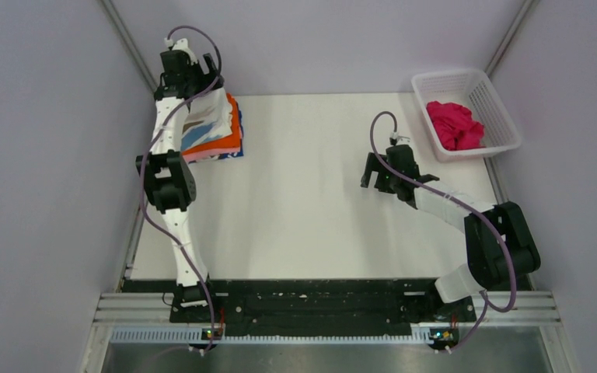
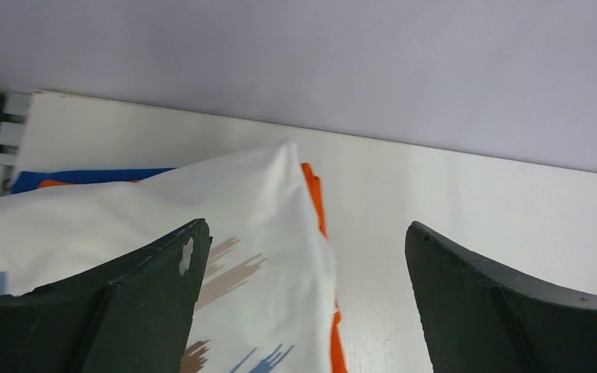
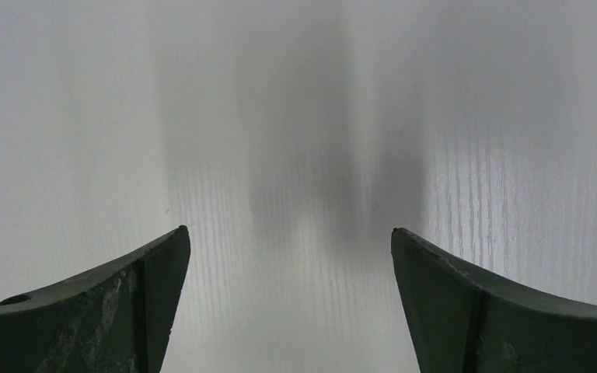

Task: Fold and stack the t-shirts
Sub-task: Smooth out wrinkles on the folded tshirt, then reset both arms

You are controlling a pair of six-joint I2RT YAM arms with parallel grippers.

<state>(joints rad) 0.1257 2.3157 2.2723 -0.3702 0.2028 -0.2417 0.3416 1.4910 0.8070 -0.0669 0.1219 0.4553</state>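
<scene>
- White brush-print t-shirt (image 2: pixel 264 202): tops orange-and-blue stack (image 1: pixel 225 144), desk (image 1: pixel 311 202) far-left corner; beneath left fingers (image 2: pixel 148 295), spread wide, gripping nothing.
- Magenta t-shirt (image 1: pixel 452 124): in basket (image 1: pixel 500 116).
- Right fingers (image 3: pixel 109 303): wide apart, empty, over desk.

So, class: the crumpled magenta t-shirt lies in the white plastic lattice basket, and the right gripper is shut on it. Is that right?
Not quite. The crumpled magenta t-shirt does lie in the white plastic lattice basket, but the right gripper is open and holds nothing, above the white table, as the right wrist view shows.
</scene>
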